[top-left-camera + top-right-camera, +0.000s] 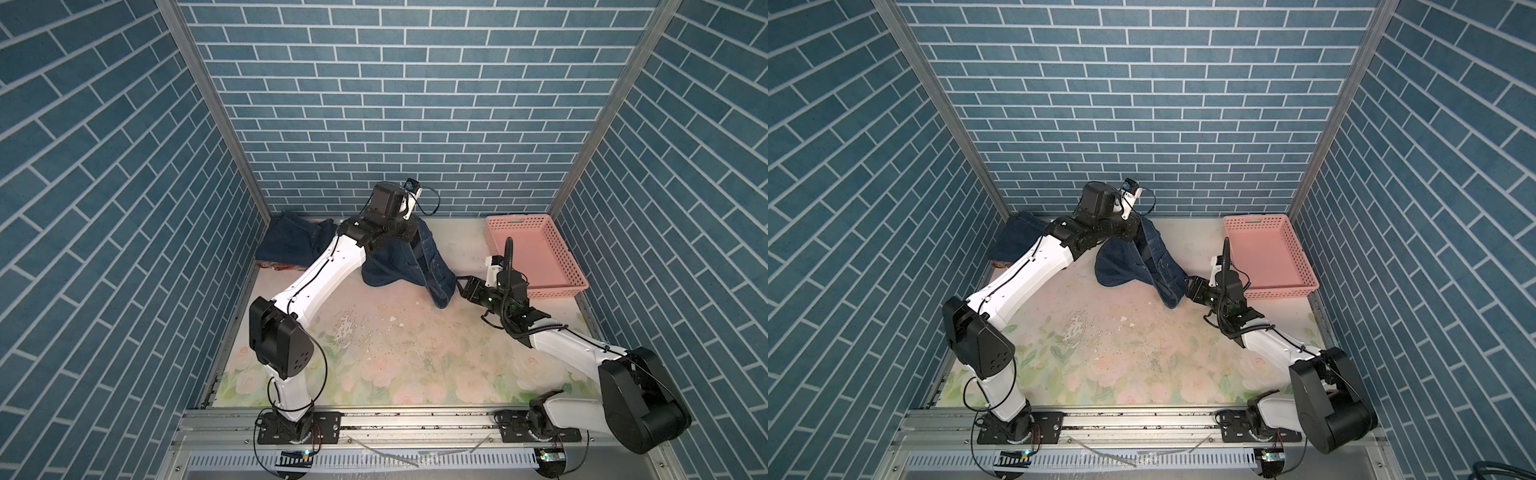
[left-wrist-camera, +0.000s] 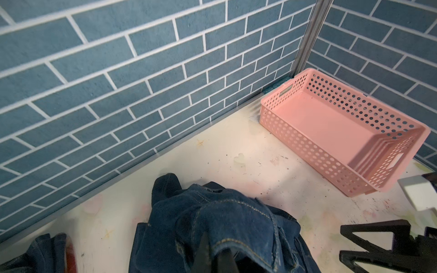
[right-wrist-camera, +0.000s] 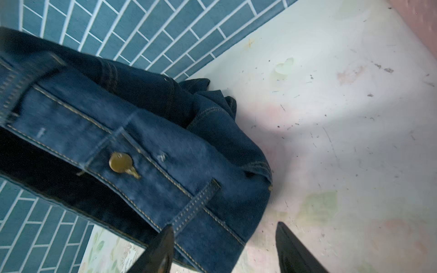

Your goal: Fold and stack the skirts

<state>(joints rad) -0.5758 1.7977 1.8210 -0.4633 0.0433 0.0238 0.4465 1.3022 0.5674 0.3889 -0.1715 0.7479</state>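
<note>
Clamps the raised denim skirt (image 1: 399, 266) in the left gripper (image 2: 215, 256), pinched tight and almost buried under folds in the wrist view. Hangs it over the back middle of the table (image 1: 395, 353), hem trailing down. Spreads the right gripper (image 3: 224, 225) wide at the waistband corner, apparently gripping nothing. Shows a second denim skirt (image 1: 291, 245) back left, half behind the arm, atop a mostly hidden plaid skirt (image 1: 282, 266).

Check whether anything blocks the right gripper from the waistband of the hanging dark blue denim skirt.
Nothing visible does. The right gripper, jaws open, sits right at the waistband of the dark blue denim skirt. The pink perforated plastic basket stands off to the side, not between them.
</note>
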